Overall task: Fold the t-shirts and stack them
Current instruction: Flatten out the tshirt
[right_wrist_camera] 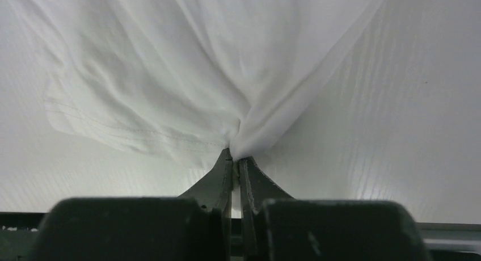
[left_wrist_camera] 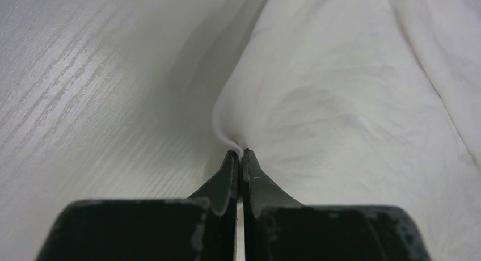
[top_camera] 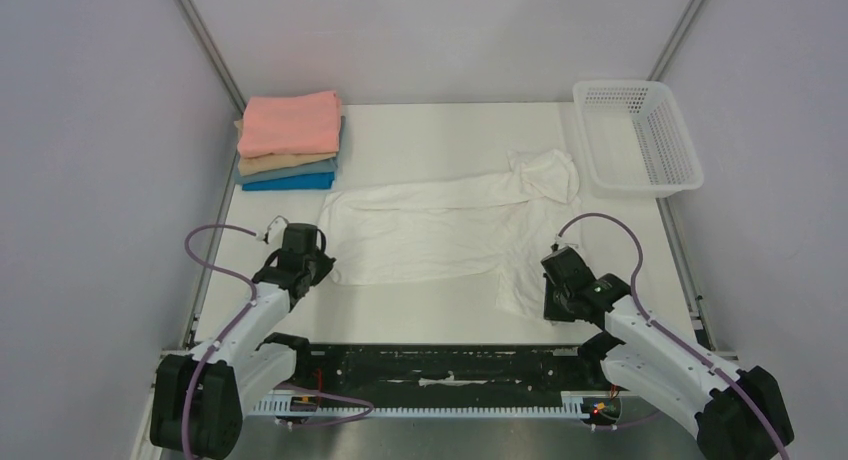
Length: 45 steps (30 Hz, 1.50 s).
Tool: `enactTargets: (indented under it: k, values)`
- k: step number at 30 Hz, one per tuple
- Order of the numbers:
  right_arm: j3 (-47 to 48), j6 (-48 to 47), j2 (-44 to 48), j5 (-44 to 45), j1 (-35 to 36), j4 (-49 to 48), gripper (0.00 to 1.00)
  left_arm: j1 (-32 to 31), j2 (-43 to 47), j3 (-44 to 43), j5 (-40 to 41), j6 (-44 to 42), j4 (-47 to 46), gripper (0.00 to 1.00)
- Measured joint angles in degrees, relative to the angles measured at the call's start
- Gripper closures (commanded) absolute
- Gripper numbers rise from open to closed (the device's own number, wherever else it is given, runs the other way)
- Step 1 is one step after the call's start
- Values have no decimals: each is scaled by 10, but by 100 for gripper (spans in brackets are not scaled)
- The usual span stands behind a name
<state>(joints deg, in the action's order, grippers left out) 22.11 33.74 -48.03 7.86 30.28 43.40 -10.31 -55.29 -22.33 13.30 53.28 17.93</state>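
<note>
1. left fingers [left_wrist_camera: 240, 159] pinch only a thin tip of the white t-shirt [top_camera: 430, 230], which is spread across the middle of the worktop [top_camera: 450, 140]; it could slip out on a lift.
2. right fingers [right_wrist_camera: 235, 159] clamp a bunched wad toward the near right corner; caught layers could skew the fold.

wide overhead; close wrist views share white t-shirt [top_camera: 430, 230]
</note>
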Motion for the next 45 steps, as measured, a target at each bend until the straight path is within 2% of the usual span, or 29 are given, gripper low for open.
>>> enactTargets:
  k: [4, 8, 12, 16, 19, 27, 37, 45]
  values:
    - [2, 1, 11, 47, 1, -21, 100, 0, 13, -1, -1, 0, 0, 98]
    - [16, -9, 18, 105, 0, -93, 100, 0, 7, -23, -1, -2, 0, 98]
    - [81, -36, -4, 160, -20, -166, 100, 0, -45, -114, -2, -5, 13, 98]
    - [205, -77, -17, 189, -76, -232, 100, 0, -66, -244, -1, -24, 50, 98]
    - [308, -113, -32, 190, -98, -263, 100, 0, -56, -330, 2, -39, 73, 98]
    - [539, -220, -52, 191, -101, -282, 100, 0, 37, -493, 14, -65, 156, 98]
    - [755, -304, -25, 130, -101, -272, 100, -1, 92, -701, 10, -86, 242, 98]
    - [885, -338, -17, 79, -101, -271, 100, -1, 108, -877, -34, -109, 294, 98]
